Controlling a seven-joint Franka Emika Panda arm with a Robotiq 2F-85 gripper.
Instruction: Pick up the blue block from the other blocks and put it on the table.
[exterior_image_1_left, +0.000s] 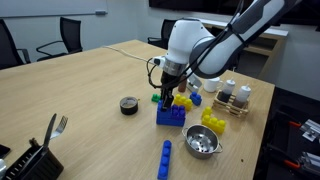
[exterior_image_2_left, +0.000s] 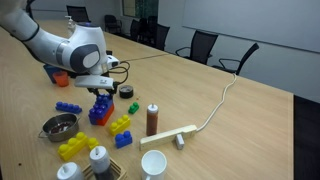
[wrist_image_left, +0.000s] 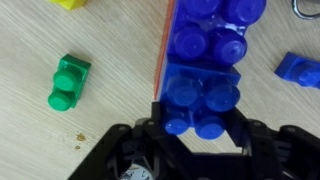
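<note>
In the wrist view my gripper (wrist_image_left: 200, 118) is shut on the blue block (wrist_image_left: 203, 98), a dark-blue studded brick, with one finger on each side. It adjoins another blue studded brick (wrist_image_left: 215, 35) of the same stack, which has an orange edge along its left side. In both exterior views the gripper (exterior_image_1_left: 168, 92) (exterior_image_2_left: 100, 93) points straight down onto the blue stack (exterior_image_1_left: 170, 114) (exterior_image_2_left: 100, 114) on the light-wood table (exterior_image_1_left: 80, 90). Other blocks lie around: a green one (wrist_image_left: 68, 82) and yellow ones (exterior_image_1_left: 184, 101) (exterior_image_2_left: 120, 125).
A long blue bar (exterior_image_1_left: 166, 158), a metal bowl (exterior_image_1_left: 202, 141) and a black tape roll (exterior_image_1_left: 128, 105) lie near the stack. Shakers on a tray (exterior_image_1_left: 235, 97), a brown bottle (exterior_image_2_left: 153, 120), a white cup (exterior_image_2_left: 153, 163) and a cable (exterior_image_2_left: 225, 95) are further off.
</note>
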